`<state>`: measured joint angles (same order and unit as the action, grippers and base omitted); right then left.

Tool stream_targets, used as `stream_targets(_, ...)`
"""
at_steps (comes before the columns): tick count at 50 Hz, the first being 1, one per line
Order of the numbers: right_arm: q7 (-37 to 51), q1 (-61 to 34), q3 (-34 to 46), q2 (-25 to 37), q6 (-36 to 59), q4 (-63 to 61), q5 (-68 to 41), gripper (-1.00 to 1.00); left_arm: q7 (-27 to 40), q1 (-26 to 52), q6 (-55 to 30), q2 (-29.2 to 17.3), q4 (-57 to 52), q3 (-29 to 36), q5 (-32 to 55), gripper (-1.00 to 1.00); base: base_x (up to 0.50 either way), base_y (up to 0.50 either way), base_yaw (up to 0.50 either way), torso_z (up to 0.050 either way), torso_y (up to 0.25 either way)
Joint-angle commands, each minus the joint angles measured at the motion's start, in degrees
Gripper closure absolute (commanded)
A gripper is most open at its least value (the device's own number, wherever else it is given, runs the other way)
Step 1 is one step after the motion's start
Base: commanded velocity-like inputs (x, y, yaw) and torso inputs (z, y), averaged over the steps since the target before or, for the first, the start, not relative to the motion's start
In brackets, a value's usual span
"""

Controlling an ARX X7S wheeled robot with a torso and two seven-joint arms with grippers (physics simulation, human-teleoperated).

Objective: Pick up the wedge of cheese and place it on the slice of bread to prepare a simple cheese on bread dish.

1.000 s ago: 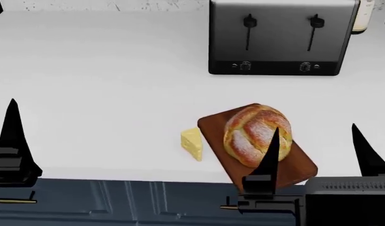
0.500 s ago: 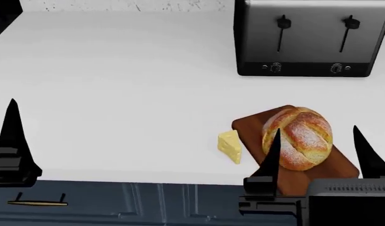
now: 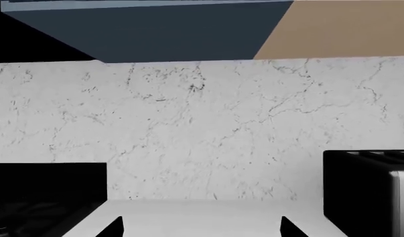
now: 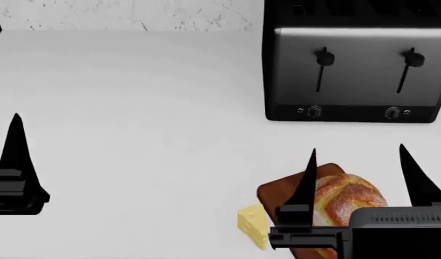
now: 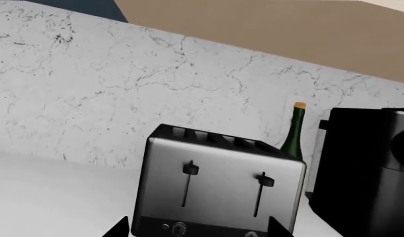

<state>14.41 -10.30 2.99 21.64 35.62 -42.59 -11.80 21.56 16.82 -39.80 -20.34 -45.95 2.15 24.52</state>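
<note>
The right hand (image 4: pixel 357 156) hovered low over the tabletop (image 4: pixel 134 108), fingers spread wide, holding nothing. The bread (image 4: pixel 346 202) sat on a board (image 4: pixel 278 191) just below and between its fingers; the cheese (image 4: pixel 254 225) lay touching the board's left edge, beside the left finger. The left hand (image 4: pixel 15 162) hung well apart over bare tabletop; I could not tell its spread. A toaster (image 4: pixel 356 73) stood beyond.

Simulated home kitchen. A white countertop (image 4: pixel 134 108) meets a marble-veined backsplash (image 5: pixel 90 84). On the counter stand a stainless four-slot toaster (image 4: pixel 357 73), a green bottle (image 5: pixel 295 133) and a black appliance (image 5: pixel 363 168); a crusty loaf (image 4: pixel 346 199) on a wooden board (image 4: pixel 278 189) and a cheese wedge (image 4: pixel 254 222) lie nearby.
</note>
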Motion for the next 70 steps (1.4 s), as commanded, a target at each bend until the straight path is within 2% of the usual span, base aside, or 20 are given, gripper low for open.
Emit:
stream_targets(1,0.6,-0.14,-0.16,-0.01,0.65,-0.25,-0.17,-1.0,0.18,-0.17,0.3,-0.17,-0.06,-0.12,0.31,-1.0,0.33,-0.04,0.0,0.0,0.0)
stream_targets(22,1.43,0.24,-0.93,0.17,0.65,-0.56,-0.51,-1.0,1.56,0.54,-1.43,-0.5,-0.36,0.6,0.54,-1.0,0.03,0.0,0.0,0.0,0.0)
stream_targets(28,1.55,0.12,-0.27,0.18,1.82,-1.44,-0.79,-1.0,0.89,-0.34,0.85,-0.35,0.07,0.07,0.64,-1.0,0.0,0.0,0.0,0.0,0.0)
stream_targets(42,0.97,-0.77,1.7,-0.47,9.36,-7.88,-5.13,-1.0,1.01,-0.26,1.39,-0.48,0.78,1.03,0.22,-1.0,0.0,0.0,0.0,0.0,0.0)
stream_targets(51,2.47,-4.68,-1.25,-2.77,24.84,-14.11,-12.92,-1.0,1.14,-0.53,1.82,-0.53,0.91,1.07,0.31,-1.0,0.0,0.0,0.0,0.0,0.0)
stream_targets(55,3.42,-5.08,0.2,-1.97,27.25,-15.22,-13.07,-1.0,0.94,-0.46,2.34,-0.49,1.44,1.25,0.19,-1.0,0.0,0.0,0.0,0.0,0.0)
stream_targets(60,6.38,-7.61,1.8,-1.21,32.22,-17.27,-18.04,-1.0,0.74,-0.59,3.07,-0.37,2.1,1.58,0.01,-1.0,0.0,0.0,0.0,0.0,0.0)
stream_targets(67,20.79,-11.89,0.54,3.31,34.25,-17.26,-39.36,-1.0,0.71,-0.76,3.39,-0.51,2.25,1.2,0.35,-1.0,0.0,0.0,0.0,0.0,0.0)
stream_targets(70,23.93,-12.12,-0.45,3.72,34.67,-16.89,-44.32,-1.0,0.64,-1.09,3.87,-0.49,2.44,1.33,0.24,-1.0,0.0,0.0,0.0,0.0,0.0)
